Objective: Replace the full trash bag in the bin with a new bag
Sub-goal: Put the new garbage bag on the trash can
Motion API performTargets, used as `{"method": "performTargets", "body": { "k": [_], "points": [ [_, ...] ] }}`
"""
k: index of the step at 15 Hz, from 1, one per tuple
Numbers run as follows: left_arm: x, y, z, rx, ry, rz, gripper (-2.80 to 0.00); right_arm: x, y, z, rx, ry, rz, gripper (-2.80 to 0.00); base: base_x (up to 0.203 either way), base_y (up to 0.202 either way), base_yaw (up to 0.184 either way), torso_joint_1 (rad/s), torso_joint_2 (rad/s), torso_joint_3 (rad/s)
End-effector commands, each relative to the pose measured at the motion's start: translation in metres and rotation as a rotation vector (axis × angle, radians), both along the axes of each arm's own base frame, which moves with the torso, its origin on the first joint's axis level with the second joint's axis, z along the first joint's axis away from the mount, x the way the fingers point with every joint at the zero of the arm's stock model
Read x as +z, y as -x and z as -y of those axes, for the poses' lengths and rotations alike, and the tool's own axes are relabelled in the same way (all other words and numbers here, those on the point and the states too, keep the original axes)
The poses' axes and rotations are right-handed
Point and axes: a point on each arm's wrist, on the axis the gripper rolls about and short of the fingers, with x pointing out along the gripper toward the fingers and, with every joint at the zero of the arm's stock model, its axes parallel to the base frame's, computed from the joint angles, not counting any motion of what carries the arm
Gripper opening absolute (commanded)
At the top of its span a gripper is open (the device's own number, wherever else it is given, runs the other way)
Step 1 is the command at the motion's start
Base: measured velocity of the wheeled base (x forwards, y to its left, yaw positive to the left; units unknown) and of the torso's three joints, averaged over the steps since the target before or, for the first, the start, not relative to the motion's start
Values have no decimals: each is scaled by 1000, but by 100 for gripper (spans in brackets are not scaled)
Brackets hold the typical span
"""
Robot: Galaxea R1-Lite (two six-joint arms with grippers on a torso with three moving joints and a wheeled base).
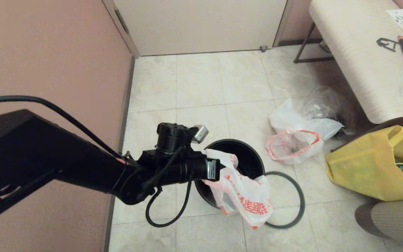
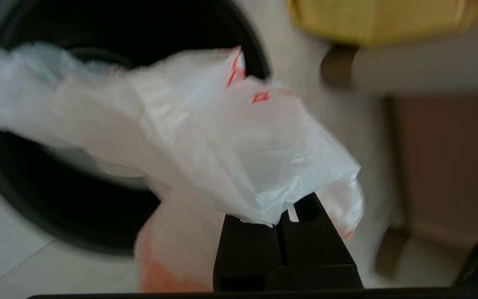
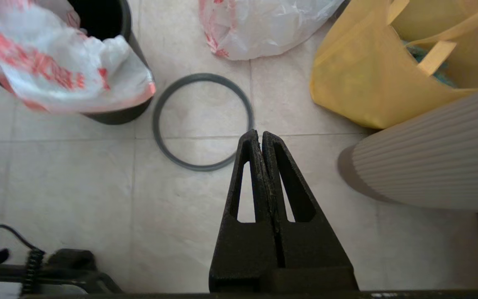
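My left gripper (image 1: 217, 170) is shut on a bunched edge of the new bag (image 1: 247, 197), thin white plastic with red print. It holds the bag above the bin (image 1: 249, 158), a black pail. The bag drapes across the bin's near rim and hangs down its outside. In the left wrist view the new bag (image 2: 222, 145) covers the tips of the left gripper (image 2: 281, 216) over the bin (image 2: 56, 216). The full trash bag (image 1: 292, 145) lies on the floor to the right. My right gripper (image 3: 260, 135) is shut on nothing, over the floor beside the grey ring (image 3: 155, 124).
The grey ring (image 1: 304, 203) lies flat on the tiles right of the bin. A yellow tote (image 1: 373, 168), a clear bag (image 1: 327, 101) and a bench (image 1: 355, 59) fill the right side. A ribbed beige object (image 1: 394, 217) sits near right. A wall (image 1: 47, 52) runs along the left.
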Motion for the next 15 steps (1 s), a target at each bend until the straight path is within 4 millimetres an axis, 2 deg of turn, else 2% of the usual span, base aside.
{"method": "performTargets", "body": {
  "k": [1,4,6,8,11,13,15],
  "points": [
    [14,-13,10,24,60,-12,-280,10,0,0,0,13,-5,-280,0,0,0,0,0,0],
    [35,-24,20,52,132,-30,-280,53,-13,0,9,20,-118,-280,0,0,0,0,0,0],
    [51,-30,27,62,167,-39,-280,78,-38,0,27,32,-227,-280,0,0,0,0,0,0],
    [57,-36,29,76,180,-57,-280,95,-69,-1,66,36,-341,-280,0,0,0,0,0,0],
    [65,-44,26,106,196,-40,-280,99,-125,-10,146,41,-487,-280,0,0,0,0,0,0],
    [75,-48,23,137,200,-63,-280,92,-162,-20,176,48,-538,-280,0,0,0,0,0,0],
    [74,-49,23,167,179,-89,-280,80,-192,-36,184,29,-561,-280,0,0,0,0,0,0]
  ]
}}
